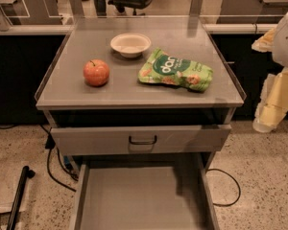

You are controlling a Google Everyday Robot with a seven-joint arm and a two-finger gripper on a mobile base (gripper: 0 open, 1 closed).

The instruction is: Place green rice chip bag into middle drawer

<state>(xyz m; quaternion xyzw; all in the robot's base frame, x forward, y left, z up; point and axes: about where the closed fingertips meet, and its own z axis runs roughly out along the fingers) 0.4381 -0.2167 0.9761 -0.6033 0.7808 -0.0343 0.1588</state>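
The green rice chip bag lies flat on the right half of the grey cabinet top, logo up. The middle drawer is pulled out below, and its bare floor faces up at the bottom of the view. My gripper hangs at the right edge of the view, beside the cabinet. It is higher than the cabinet top and well to the right of the bag, apart from it.
A red apple sits on the left of the top, and a white bowl stands behind the bag. The top drawer front with its black handle is above the open drawer. Cables and a black pole lie on the floor at the left.
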